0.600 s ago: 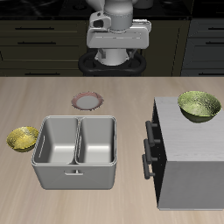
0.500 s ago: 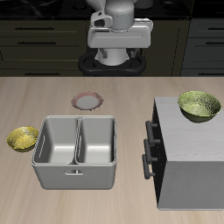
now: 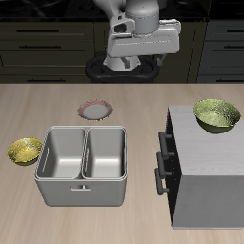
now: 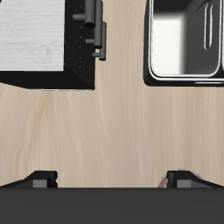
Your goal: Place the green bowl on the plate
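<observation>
Compared with half a second ago, my arm has swung and tilted toward the side of the desk (image 3: 133, 105) where the cabinet stands; nothing on the desk has shifted. My tool (image 4: 112, 179) hangs high above the back of the desk, well clear of everything. In the wrist view its two fingertips (image 4: 39, 178) stand wide apart with only bare wood between them, so the tool is fully spread and holds nothing.

The green bowl (image 3: 217, 115) sits upright on the flat top of the dark cabinet (image 3: 205, 167), near the cabinet's back corner, far from my tool. The cabinet stands on the desk with its drawer handles (image 3: 163, 164) facing the metal bin. In the wrist view the cabinet's pale wood-grain top (image 4: 33, 35) and the handles (image 4: 92, 31) are visible, but the green bowl is outside that picture.

The plate (image 3: 94, 111) lies flat on the desk, farther back than the metal bin (image 3: 84, 168) and just behind its rear rim, apart from it. A sliver of its reddish rim shows beside one fingertip in the wrist view.

The metal bin has two compartments, both bare inside. The yellow bowl (image 3: 25, 152) rests on the desk beside the bin, on the side away from the cabinet.
</observation>
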Tool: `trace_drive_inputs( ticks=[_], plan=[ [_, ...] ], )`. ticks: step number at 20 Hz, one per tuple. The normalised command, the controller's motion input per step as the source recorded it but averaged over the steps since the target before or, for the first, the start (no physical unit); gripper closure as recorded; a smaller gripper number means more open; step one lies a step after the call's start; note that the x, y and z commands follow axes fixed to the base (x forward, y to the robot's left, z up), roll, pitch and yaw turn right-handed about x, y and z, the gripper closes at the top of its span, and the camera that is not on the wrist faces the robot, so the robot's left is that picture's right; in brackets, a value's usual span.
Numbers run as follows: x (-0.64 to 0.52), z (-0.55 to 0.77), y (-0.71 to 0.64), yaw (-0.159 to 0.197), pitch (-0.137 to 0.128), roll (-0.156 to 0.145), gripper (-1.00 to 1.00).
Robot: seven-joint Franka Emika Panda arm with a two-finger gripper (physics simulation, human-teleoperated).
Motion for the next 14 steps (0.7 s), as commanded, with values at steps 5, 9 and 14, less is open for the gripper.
trace_drive_inputs(
  ticks=[5, 9, 14],
  plan=[
    [0.55, 0.14, 0.46, 0.010, -0.012, 0.033, -1.00],
    [0.34, 0.11, 0.34, 0.001, 0.010, 0.045, -1.00],
    [0.37, 0.12, 0.28, 0.012, -0.007, 0.026, -1.00]
  ],
)
